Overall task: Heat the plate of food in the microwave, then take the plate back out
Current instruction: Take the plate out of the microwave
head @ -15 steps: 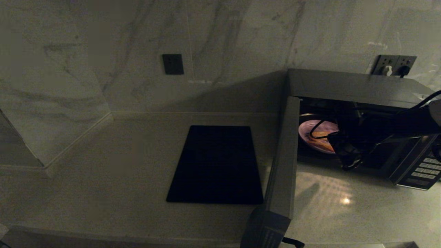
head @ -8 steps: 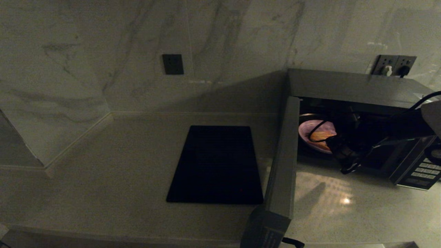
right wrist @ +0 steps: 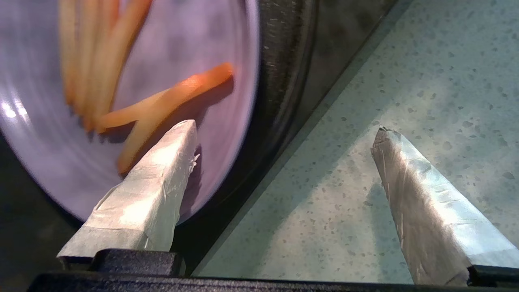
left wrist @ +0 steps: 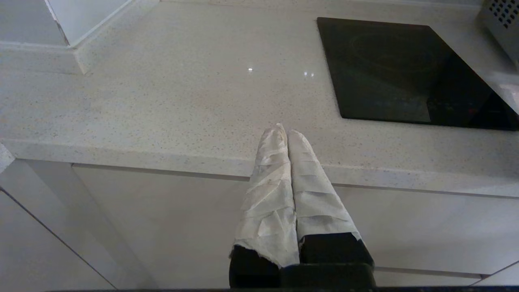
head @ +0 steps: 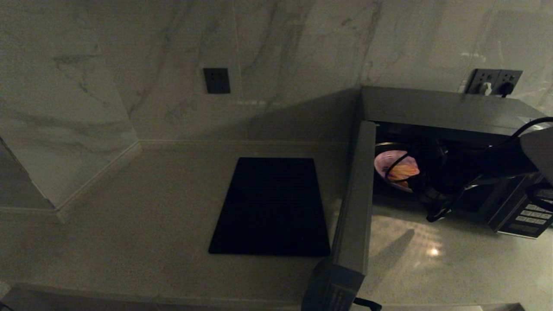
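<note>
Microwave (head: 440,110): right of frame, door open.
Plate of food (head: 395,168): we see it inside the cavity.
Right gripper (right wrist: 284,134): fingers spread wide, grasping nothing, at the plate's rim.
Left gripper (left wrist: 287,136): clenched, empty, parked by the counter (left wrist: 162,101) edge.

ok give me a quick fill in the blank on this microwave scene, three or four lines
1. The plate of food sits inside the ____.
2. The microwave door stands ____.
3. The right gripper, at the oven's mouth by the plate's rim, has its jaws ____.
4. The left gripper, parked at the counter edge, has its jaws ____.

Missing words: microwave; open; open; shut
</note>
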Available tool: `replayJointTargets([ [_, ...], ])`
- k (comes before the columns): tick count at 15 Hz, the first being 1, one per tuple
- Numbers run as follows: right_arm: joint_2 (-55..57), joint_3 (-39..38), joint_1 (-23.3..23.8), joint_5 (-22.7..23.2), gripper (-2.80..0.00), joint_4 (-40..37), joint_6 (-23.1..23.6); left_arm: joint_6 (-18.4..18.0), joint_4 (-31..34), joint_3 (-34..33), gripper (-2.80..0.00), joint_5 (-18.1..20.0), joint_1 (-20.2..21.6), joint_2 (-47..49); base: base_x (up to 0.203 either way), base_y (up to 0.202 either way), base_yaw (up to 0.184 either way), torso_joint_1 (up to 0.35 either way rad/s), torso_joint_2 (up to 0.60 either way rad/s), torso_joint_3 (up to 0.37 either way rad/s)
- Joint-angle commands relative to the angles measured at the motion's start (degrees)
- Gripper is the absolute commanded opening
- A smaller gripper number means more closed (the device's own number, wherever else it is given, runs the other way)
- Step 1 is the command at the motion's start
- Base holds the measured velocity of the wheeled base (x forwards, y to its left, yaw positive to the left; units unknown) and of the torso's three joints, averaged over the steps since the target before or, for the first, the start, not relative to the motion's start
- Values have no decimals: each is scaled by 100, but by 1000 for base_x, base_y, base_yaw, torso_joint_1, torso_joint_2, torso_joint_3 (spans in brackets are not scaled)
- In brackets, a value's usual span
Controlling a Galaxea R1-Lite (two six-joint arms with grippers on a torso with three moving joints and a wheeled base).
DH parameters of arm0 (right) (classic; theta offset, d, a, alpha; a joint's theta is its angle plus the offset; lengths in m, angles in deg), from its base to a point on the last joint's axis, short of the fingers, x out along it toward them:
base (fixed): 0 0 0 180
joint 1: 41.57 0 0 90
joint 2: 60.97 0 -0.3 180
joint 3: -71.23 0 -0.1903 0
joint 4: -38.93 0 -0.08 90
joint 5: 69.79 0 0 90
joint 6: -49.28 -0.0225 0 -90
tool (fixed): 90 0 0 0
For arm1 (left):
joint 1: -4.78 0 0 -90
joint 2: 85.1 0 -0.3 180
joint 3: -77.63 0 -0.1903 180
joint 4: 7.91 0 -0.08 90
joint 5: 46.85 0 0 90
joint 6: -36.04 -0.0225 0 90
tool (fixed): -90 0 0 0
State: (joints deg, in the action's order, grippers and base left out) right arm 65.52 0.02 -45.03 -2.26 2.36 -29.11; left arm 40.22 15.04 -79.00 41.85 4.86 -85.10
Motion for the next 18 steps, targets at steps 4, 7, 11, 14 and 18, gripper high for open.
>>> replayJointTargets([
  [4, 7, -201, -5, -11, 0, 2, -60, 4, -2, 0, -280, -1, 1, 5, 0, 0, 0, 0, 0, 0],
  [7, -95, -408, 3, -11, 0, 2, -80, 4, -2, 0, -280, -1, 1, 0, 0, 0, 0, 0, 0, 0],
  [11, -330, -640, 3, -18, 0, 2, -80, 4, -2, 0, -280, -1, 1, 9, 0, 0, 0, 0, 0, 0],
  [14, -463, -811, 3, -90, 0, 2, -86, 4, -2, 0, -280, -1, 1, 2, 0, 0, 0, 0, 0, 0],
  [18, -564, -988, 3, -134, 0, 5, -93, 4, -2, 0, -280, -1, 1, 4, 0, 0, 0, 0, 0, 0],
])
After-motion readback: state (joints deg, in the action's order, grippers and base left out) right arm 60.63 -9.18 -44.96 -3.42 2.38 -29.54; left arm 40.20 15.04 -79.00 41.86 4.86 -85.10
